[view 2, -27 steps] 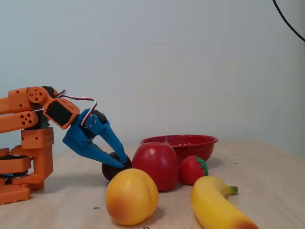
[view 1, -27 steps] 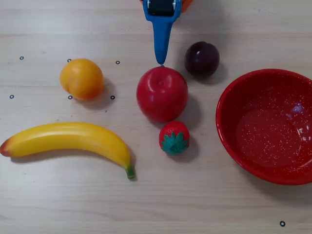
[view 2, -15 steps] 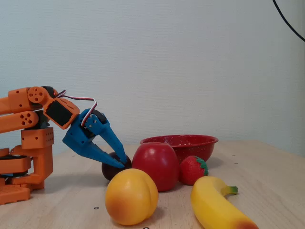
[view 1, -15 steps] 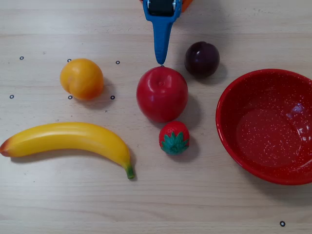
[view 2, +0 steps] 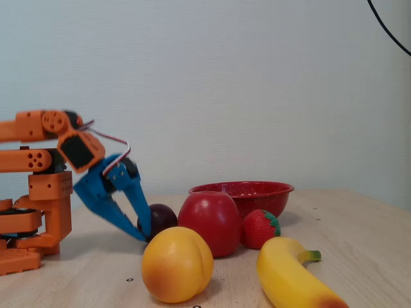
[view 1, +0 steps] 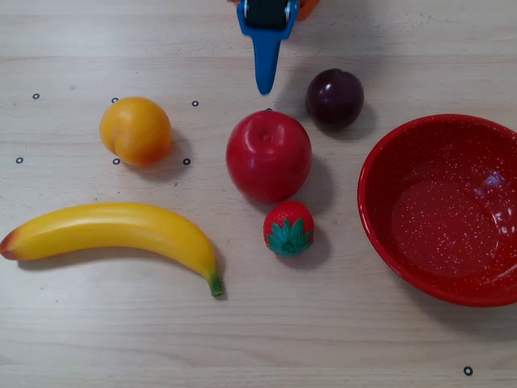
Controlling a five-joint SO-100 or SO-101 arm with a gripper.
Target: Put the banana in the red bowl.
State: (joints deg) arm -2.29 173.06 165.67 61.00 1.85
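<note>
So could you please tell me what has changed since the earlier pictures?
The hand drew back from the apple toward the arm's base and tipped steeper downward, holding nothing. The banana, red bowl and other fruit stayed put.

Bright, even light is falling from above onto my table [view 1: 81, 339], and both views are showing it sharp, with no blur or bending at the edges. Soft shadows are lying just right of each fruit in the overhead view. A white glare patch is shining inside the red bowl [view 1: 493, 184], and the banana [view 1: 113, 230] is gleaming along its top.
</note>
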